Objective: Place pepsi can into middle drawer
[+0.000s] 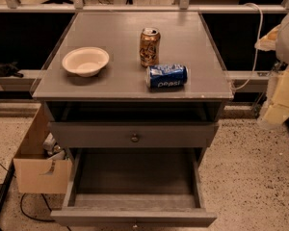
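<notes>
The pepsi can [166,76], blue with white lettering, lies on its side on the cabinet top [120,57], near the front right. The middle drawer [135,177] is pulled out wide below, and its dark floor is bare. My gripper [279,97] hangs at the right edge of the view, beside the cabinet and to the right of the can, touching neither. It holds nothing that I can see.
A gold-brown can [149,46] stands upright just behind the pepsi can. A white bowl [85,60] sits at the left of the top. A grey drawer front with a round knob [134,138] sits above the open drawer. A cardboard box [38,170] stands on the floor at the left.
</notes>
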### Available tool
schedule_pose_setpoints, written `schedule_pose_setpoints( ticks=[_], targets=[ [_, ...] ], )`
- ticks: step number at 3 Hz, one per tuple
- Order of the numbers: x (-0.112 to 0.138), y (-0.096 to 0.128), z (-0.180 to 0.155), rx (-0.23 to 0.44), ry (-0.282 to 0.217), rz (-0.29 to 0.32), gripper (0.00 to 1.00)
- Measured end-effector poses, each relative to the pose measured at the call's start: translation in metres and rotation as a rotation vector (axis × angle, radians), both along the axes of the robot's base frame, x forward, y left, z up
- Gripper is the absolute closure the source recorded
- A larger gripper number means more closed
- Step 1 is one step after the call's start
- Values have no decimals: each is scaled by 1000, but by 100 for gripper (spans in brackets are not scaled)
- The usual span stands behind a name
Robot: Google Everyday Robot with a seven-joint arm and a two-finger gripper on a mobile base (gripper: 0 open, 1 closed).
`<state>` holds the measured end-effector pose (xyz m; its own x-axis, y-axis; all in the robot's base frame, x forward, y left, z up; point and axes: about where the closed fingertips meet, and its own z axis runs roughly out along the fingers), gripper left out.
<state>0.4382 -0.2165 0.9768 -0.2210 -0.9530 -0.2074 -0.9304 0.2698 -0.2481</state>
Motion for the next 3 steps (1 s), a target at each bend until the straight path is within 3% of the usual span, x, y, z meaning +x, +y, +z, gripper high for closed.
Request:
schedule_pose_setpoints(
  ticks=[1, 2, 3],
  targets=[
    [1, 0, 0, 9, -8, 4, 0],
    [8, -1, -2, 55, -47, 27, 0],
    [41, 19, -6, 160, -114, 142, 0]
  ],
)
